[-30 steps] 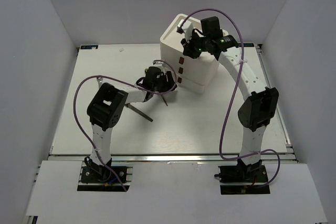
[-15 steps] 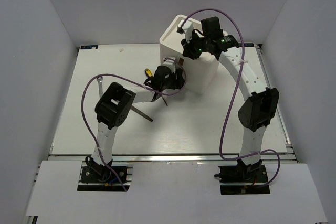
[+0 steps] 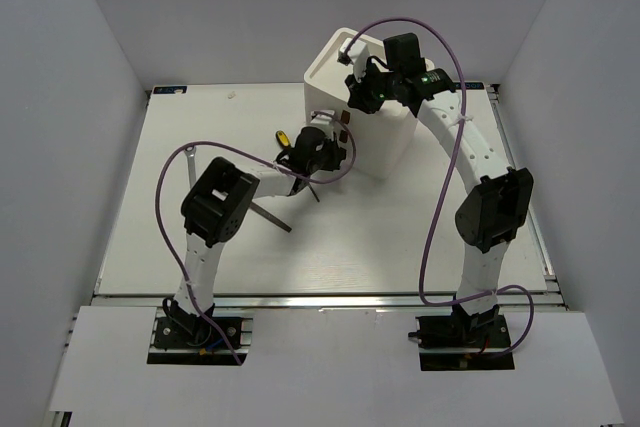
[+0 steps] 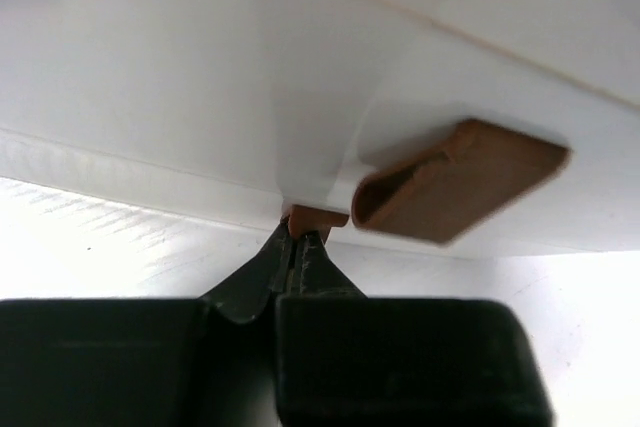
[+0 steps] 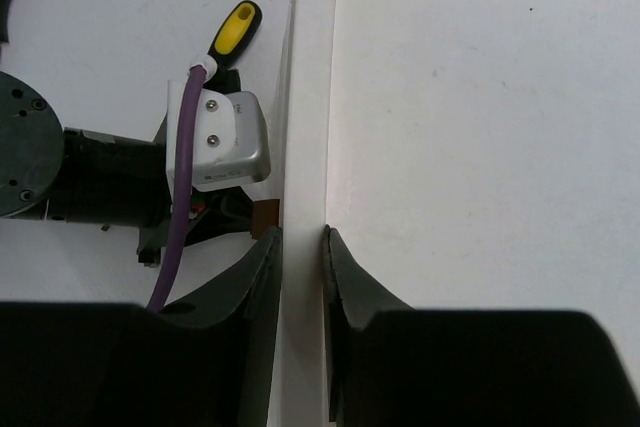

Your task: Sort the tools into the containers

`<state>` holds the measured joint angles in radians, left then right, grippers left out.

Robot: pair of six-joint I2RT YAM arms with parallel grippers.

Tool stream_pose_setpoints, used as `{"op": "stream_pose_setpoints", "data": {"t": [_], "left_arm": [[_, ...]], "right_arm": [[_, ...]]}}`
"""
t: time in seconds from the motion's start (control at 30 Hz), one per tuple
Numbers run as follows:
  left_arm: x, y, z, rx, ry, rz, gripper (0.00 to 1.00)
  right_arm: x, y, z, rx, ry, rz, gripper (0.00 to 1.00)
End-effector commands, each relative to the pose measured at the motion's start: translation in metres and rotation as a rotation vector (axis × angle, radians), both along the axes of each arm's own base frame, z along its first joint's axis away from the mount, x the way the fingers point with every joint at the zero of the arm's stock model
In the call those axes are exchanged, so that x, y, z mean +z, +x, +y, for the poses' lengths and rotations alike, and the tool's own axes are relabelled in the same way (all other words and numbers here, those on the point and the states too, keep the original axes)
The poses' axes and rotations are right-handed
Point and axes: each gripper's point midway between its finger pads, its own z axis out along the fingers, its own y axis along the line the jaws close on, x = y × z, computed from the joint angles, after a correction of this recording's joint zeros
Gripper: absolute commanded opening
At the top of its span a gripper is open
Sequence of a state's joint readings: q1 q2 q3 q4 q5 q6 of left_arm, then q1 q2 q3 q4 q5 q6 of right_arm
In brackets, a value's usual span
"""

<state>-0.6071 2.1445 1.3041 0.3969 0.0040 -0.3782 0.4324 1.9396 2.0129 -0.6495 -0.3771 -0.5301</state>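
The left gripper, short of the box a second ago, has reached its front and now pinches a brown drawer tab, jaws nearly together on it. The right gripper stays clamped across the box rim, probably bracing it. Pulling the drawer open looks next. The yellow-handled screwdriver lies unsorted on the table just beside the box.

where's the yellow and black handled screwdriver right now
The yellow-and-black-handled screwdriver lies on the table in the top view, left of the white three-drawer box, close beside the left gripper.
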Motion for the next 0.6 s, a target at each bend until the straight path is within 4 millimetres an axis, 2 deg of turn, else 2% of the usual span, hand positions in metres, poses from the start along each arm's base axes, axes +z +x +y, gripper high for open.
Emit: {"op": "stream_pose_setpoints", "data": {"t": [0.0, 0.07, 0.1, 0.13, 0.3, 0.33, 0.4, 0.5, 0.53, 0.57], "left_arm": [[0.043, -0.006, 0.006, 0.016, -0.034, -0.076, 0.05], [0.045, -0.015, 0.011, 0.009, -0.03, -0.08, 0.04], [0.055, -0.02, 0.014, 0.006, -0.034, -0.094, 0.03], [0.045, -0.029, 0.021, 0.006, -0.017, -0.075, 0.0], [0.047, -0.052, 0.038, -0.007, 0.011, -0.073, 0.0], [0.054, -0.056, 0.04, -0.007, 0.006, -0.082, 0.0], [0.049, -0.063, 0.045, -0.008, 0.017, -0.07, 0.0], [0.057, -0.063, 0.044, -0.013, 0.01, -0.073, 0.11], [0.061, -0.062, 0.043, -0.012, 0.008, -0.071, 0.2], [0.064, -0.063, 0.043, -0.014, 0.014, -0.061, 0.33]], "right_arm": [[-0.037, -0.052, 0.001, 0.032, -0.04, 0.244, 0.18], [-0.04, -0.049, 0.0, 0.019, -0.05, 0.24, 0.18], [-0.04, -0.048, -0.001, 0.016, -0.053, 0.239, 0.18], [-0.042, -0.047, -0.001, 0.012, -0.057, 0.24, 0.18], [-0.045, -0.043, -0.004, -0.004, -0.07, 0.237, 0.18], [-0.046, -0.043, -0.004, -0.007, -0.073, 0.239, 0.18], [-0.046, -0.042, -0.005, -0.01, -0.076, 0.236, 0.19], [-0.047, -0.043, -0.005, -0.002, -0.078, 0.236, 0.27], [-0.045, -0.044, -0.005, 0.004, -0.079, 0.23, 0.36], [-0.044, -0.045, -0.003, 0.018, -0.074, 0.23, 0.41]]}}
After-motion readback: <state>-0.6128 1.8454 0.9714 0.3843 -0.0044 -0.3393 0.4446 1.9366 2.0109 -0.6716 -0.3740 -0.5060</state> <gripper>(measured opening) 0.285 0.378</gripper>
